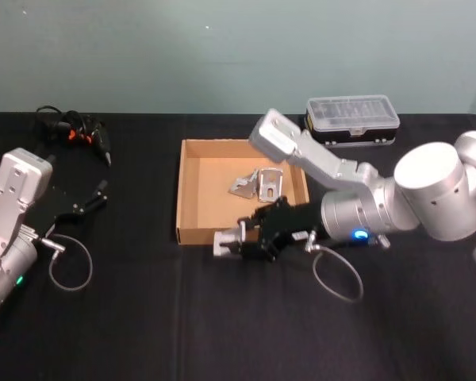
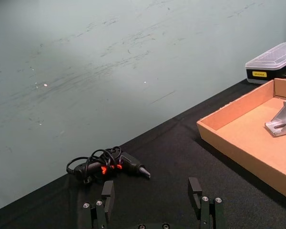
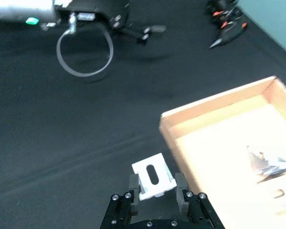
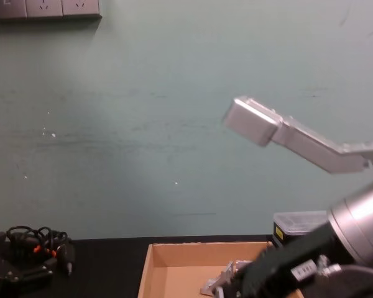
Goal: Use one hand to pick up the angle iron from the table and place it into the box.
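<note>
My right gripper (image 1: pixel 236 240) is shut on a silver angle iron (image 1: pixel 224 241) with a slot in its face, held above the black table (image 1: pixel 143 333) at the front wall of the tan cardboard box (image 1: pixel 182 190). In the right wrist view the angle iron (image 3: pixel 152 175) sits between the fingers of the right gripper (image 3: pixel 156 185), just outside the near corner of the box (image 3: pixel 214 102). Two more angle irons (image 1: pixel 258 184) lie inside the box. My left gripper (image 1: pixel 95 196) rests open at the table's left side, with nothing between its fingers (image 2: pixel 108 193).
A black plastic case with a clear lid (image 1: pixel 353 119) stands behind the box at the right. A black tool with orange marks and a coiled cable (image 1: pixel 79 135) lies at the back left. Bare tabletop stretches along the front.
</note>
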Motion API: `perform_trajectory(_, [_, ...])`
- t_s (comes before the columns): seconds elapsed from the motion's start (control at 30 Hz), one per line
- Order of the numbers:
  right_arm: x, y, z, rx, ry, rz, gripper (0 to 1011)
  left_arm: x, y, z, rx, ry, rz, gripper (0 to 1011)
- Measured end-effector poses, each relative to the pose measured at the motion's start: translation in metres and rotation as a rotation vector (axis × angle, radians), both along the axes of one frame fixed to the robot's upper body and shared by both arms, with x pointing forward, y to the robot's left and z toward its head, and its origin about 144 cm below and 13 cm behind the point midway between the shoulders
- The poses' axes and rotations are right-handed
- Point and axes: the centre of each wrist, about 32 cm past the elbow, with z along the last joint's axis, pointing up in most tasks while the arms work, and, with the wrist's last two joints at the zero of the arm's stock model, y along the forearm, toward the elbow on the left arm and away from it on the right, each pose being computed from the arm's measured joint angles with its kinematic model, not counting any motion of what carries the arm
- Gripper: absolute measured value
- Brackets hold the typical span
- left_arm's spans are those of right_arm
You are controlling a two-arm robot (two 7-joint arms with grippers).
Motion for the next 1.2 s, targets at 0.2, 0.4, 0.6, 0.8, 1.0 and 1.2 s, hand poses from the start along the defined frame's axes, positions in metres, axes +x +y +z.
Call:
perform_trajectory(0.2, [0.015,0.008,0.011,0.011,-0.019,-0.044,451,0.0,0.0,0.0,0.0,0.0,0.0,1011])
perform_trajectory(0.4, [0.036,0.022,0.015,0.008,-0.016,-0.089,451,0.0,0.0,0.0,0.0,0.0,0.0,1011])
perform_trajectory(0.6, [0.055,0.034,0.012,-0.012,-0.005,-0.137,451,0.0,0.0,0.0,0.0,0.0,0.0,1011])
perform_trajectory(0.8, [0.065,0.042,0.008,-0.041,-0.006,-0.165,451,0.0,0.0,0.0,0.0,0.0,0.0,1011])
perform_trajectory(1.0, [0.071,0.042,0.005,-0.058,0.0,-0.196,451,0.0,0.0,0.0,0.0,0.0,0.0,1011])
perform_trajectory(1.2, [0.075,0.04,0.0,-0.072,0.009,-0.216,451,0.0,0.0,0.0,0.0,0.0,0.0,1011])
